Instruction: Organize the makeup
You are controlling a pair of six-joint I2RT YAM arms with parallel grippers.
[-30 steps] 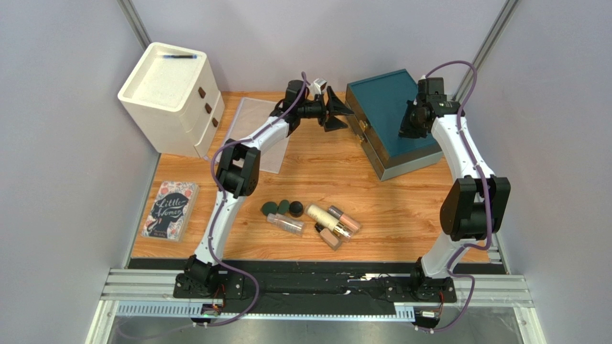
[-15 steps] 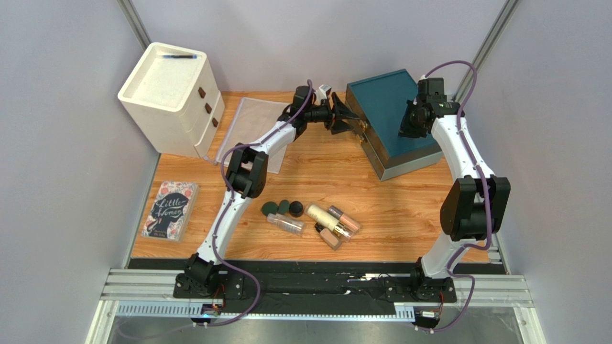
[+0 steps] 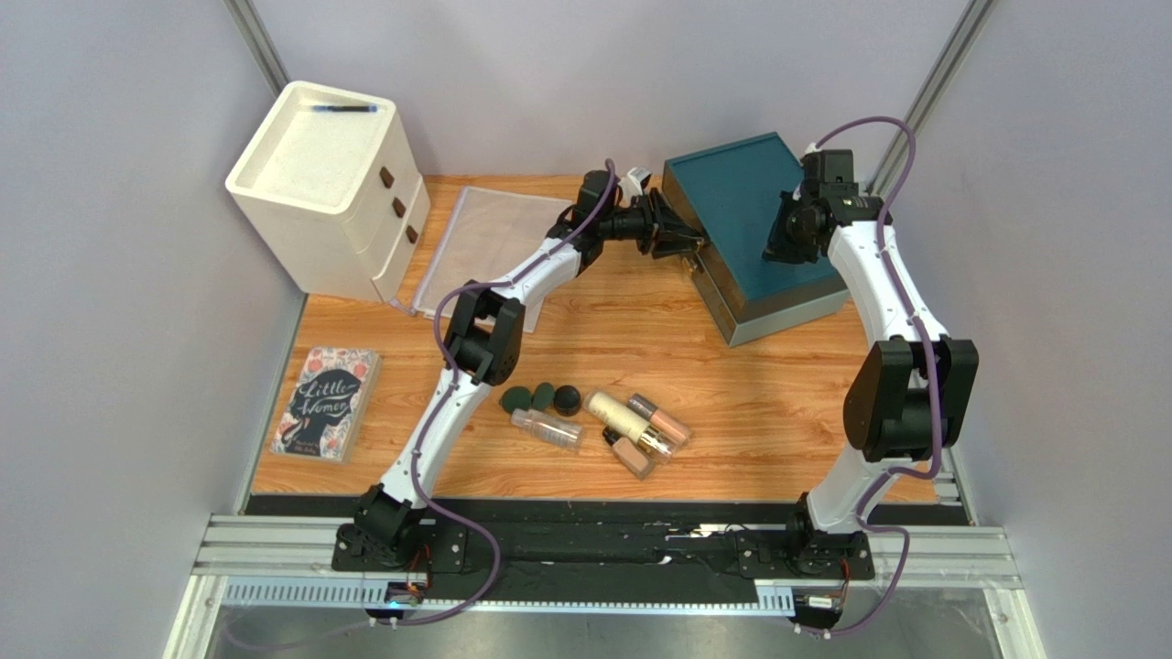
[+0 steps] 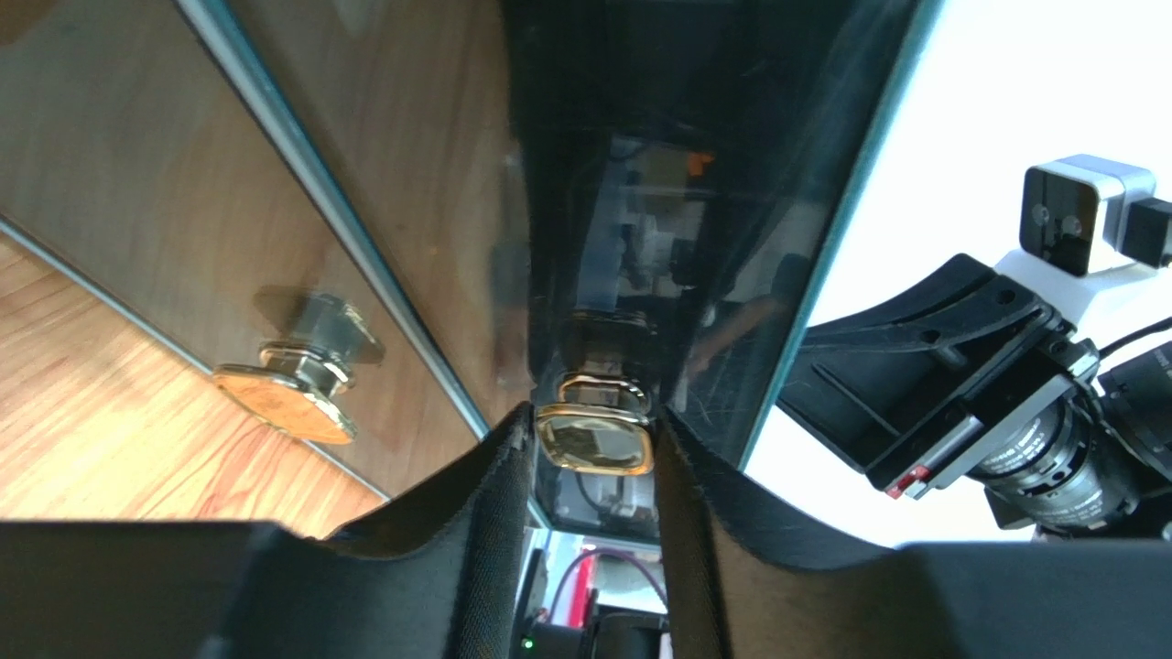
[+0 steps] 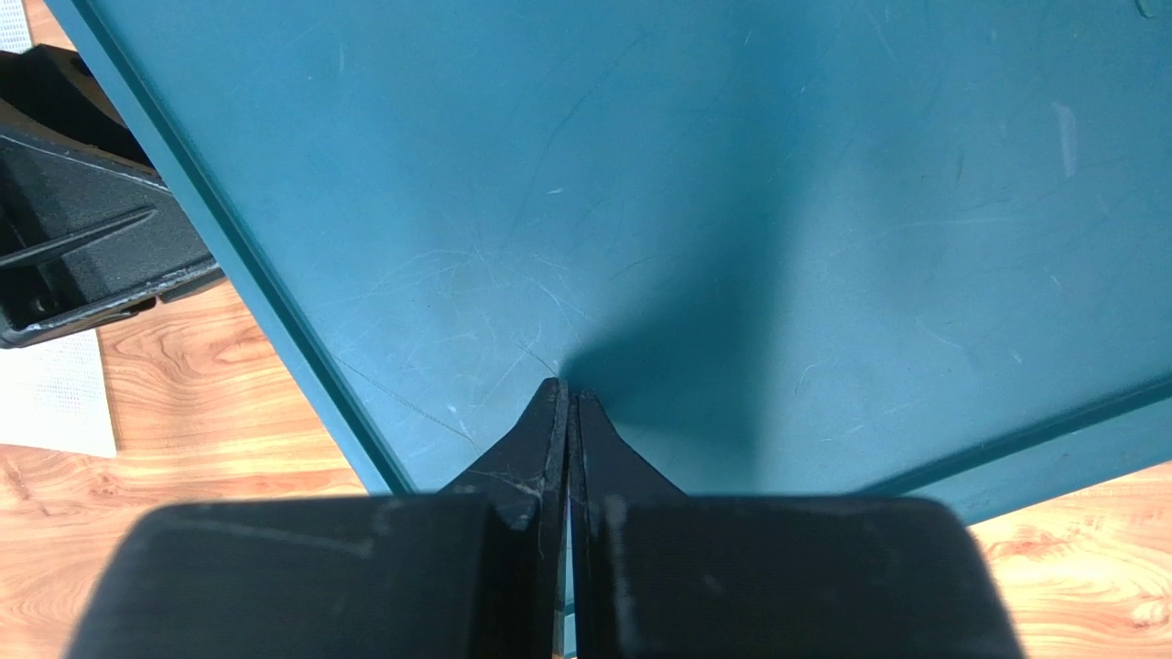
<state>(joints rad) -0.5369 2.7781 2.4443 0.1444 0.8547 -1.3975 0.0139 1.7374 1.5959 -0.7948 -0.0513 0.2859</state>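
Moved: left gripper (image 3: 684, 236) has reached further toward the far right corner of the wooden table (image 3: 771, 398) and now meets the front of the scuffed teal two-drawer unit (image 3: 750, 227). Its jaws are narrower than a second ago. Right arm and makeup have not shifted.
Left hand: pinching the small gold metal knob (image 4: 594, 440) on a drawer front, with a finger against each side as far as the wrist view shows. How firm the grip is I cannot tell.
Right hand: right gripper (image 5: 567, 398) has its fingers pressed together, tips resting on the teal unit's top, holding nothing.
Second fitting: gold knob of the other drawer, to the left in the wrist view, untouched.
Makeup: three dark round puffs (image 3: 544, 397) plus cream, clear and pinkish-beige tubes and bottles (image 3: 626, 429), loose in one cluster at the middle of the table toward its near edge, well apart from both grippers.
Other: white three-drawer unit (image 3: 330, 186) at the far left corner, clear zip pouch (image 3: 482, 240) just beside it, illustrated book (image 3: 326, 401) by the left edge.
Done: nothing sorted yet. The teal unit looks shut from above.
Left: likely pull the drawer open, then carry every piece over, which is nearly the whole job.
Stage: very start, opening the container.
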